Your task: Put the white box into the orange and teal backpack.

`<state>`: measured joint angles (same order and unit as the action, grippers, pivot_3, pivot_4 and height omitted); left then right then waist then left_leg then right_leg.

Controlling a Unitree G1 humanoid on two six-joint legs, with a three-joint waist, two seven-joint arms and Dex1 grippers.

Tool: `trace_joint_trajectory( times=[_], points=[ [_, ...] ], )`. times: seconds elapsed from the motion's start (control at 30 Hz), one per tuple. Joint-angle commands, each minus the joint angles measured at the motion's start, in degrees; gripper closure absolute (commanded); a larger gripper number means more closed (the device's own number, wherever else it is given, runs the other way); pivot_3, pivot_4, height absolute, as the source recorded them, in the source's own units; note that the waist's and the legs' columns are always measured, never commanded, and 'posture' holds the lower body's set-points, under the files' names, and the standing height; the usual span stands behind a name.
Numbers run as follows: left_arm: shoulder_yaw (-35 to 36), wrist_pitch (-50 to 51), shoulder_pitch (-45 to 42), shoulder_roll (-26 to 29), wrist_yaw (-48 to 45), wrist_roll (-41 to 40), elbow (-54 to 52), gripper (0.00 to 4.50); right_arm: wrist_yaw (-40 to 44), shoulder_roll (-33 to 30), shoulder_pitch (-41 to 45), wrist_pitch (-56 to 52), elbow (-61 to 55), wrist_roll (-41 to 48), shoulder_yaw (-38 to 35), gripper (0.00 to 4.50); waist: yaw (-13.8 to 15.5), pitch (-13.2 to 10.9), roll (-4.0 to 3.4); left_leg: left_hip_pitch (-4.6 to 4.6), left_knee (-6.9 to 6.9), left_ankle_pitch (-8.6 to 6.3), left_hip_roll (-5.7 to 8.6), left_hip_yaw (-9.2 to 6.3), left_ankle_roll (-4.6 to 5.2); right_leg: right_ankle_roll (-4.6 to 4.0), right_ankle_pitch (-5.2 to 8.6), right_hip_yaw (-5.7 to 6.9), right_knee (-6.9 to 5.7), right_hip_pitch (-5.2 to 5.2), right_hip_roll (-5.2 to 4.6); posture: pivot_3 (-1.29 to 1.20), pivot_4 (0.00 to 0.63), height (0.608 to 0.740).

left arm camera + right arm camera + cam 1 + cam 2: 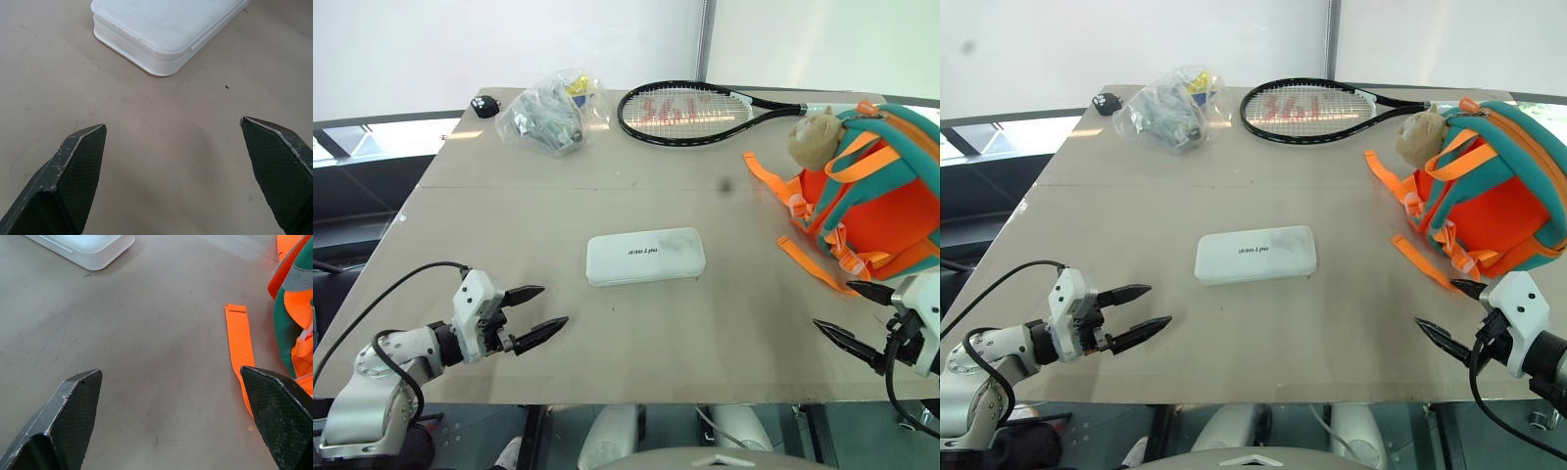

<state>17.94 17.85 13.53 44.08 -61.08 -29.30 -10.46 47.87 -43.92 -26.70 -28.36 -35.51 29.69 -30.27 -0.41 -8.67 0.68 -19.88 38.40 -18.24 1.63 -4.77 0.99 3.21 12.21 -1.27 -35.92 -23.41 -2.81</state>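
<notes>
White box (645, 257) – small unreadable lettering, racket (685, 113) strings marked "361°", both pincers spread – empty

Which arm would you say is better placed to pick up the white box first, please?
Probably the left. The left end effector is open and aimed at the white box, with bare table between. The right end effector is open too, but sits beside the backpack, farther from the box.

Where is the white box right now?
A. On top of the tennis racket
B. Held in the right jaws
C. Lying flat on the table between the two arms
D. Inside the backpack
C: the white box lies flat on the table, apart from the orange and teal backpack and both open, empty grippers.
</notes>
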Motion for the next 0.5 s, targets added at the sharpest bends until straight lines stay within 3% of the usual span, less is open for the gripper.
trace_joint_trajectory(
  times=[0.03,0.13,0.27,0.4,0.5],
  points=[
    [0.8,0.5,-1.0,0.0,0.8,-0.9,-1.3,0.0,-1.6,1.9,1.2,2.4,-0.5,-0.8,0.7,0.04,0.0,0.0,0.0,0.0,0.0,0.0,0.0,0.0,0.0,0.0,0.0,0.0,0.0,0.0,0.0,0.0,0.15,0.74],
    [1.5,2.7,-2.7,-1.2,3.1,-2.6,-2.0,0.0,-3.7,5.2,4.4,5.1,0.9,-2.5,4.9,0.04,0.0,0.0,0.03,0.01,0.01,0.0,-0.04,-0.01,0.0,0.0,0.0,0.02,0.0,0.0,0.02,0.0,0.15,0.74],
    [2.3,6.8,-4.5,-1.1,4.2,-5.2,-2.2,0.0,-6.9,4.8,8.3,1.7,1.1,-6.0,11.5,0.04,-0.1,0.0,0.01,0.01,0.0,0.01,-0.03,-0.01,-0.01,0.0,-0.01,0.01,-0.01,-0.01,0.02,0.0,0.15,0.74],
    [3.1,13.2,-6.2,-0.4,5.1,-9.3,-2.4,0.0,-9.5,6.1,17.0,-1.9,4.8,-7.5,19.2,1.16,-0.4,0.0,0.0,0.0,-0.01,0.01,-0.02,0.0,-0.02,-0.01,-0.01,-0.01,-0.01,-0.05,0.03,0.0,0.15,0.74],
    [3.0,16.8,-7.0,0.3,5.4,-10.9,-2.5,0.0,-12.6,8.3,24.6,-5.5,7.4,-9.1,24.7,2.74,-0.4,-0.1,-0.04,0.0,-0.02,0.02,-0.03,-0.01,-0.04,-0.01,-0.02,-0.01,-0.02,-0.08,0.06,0.0,0.15,0.74]
  ],
)
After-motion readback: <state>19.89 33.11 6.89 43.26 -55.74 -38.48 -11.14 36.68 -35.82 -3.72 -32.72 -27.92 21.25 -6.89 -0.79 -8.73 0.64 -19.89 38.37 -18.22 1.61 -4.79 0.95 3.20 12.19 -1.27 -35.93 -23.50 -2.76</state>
